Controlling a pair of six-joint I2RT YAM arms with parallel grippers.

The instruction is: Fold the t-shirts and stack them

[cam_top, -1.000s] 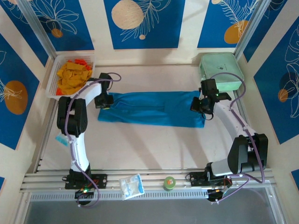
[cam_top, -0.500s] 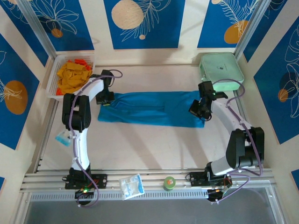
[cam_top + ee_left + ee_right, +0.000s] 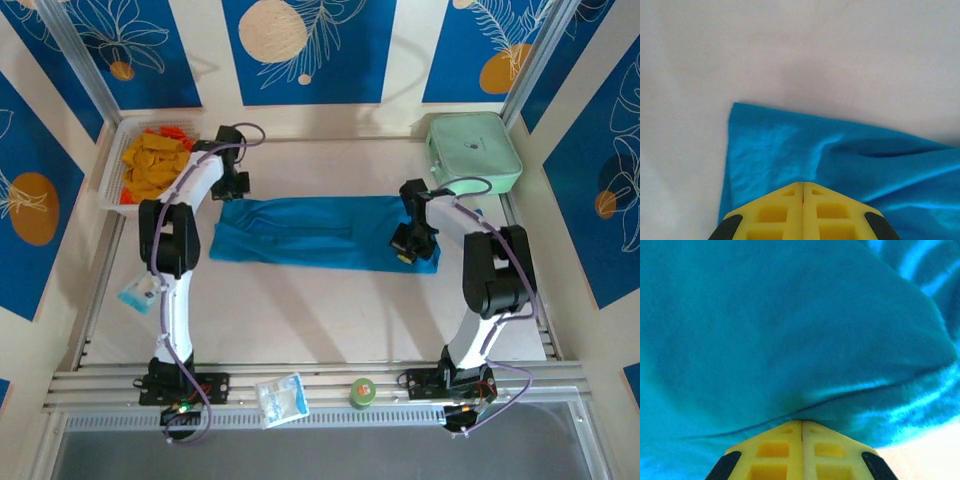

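Blue leaf-print panels wall in a pale tabletop (image 3: 300,320). At ten o'clock a white basket (image 3: 110,178) holds yellow and orange cloth. The teal t-shirt (image 3: 320,232) lies as a long band across the middle, slightly toward twelve. The left claw (image 3: 803,186), pressed together, hovers empty over its ten-o'clock corner. The right claw (image 3: 801,424) pinches a raised fold at its four-o'clock end, likely so both ends lift together. A mint case (image 3: 475,150) sits at two o'clock.

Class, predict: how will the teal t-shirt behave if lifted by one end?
Probably floppy: the t-shirt wrinkles and bunches at the right fingers. Likely to sag and drape, not hold shape. It lies thin and flat, so probably light.
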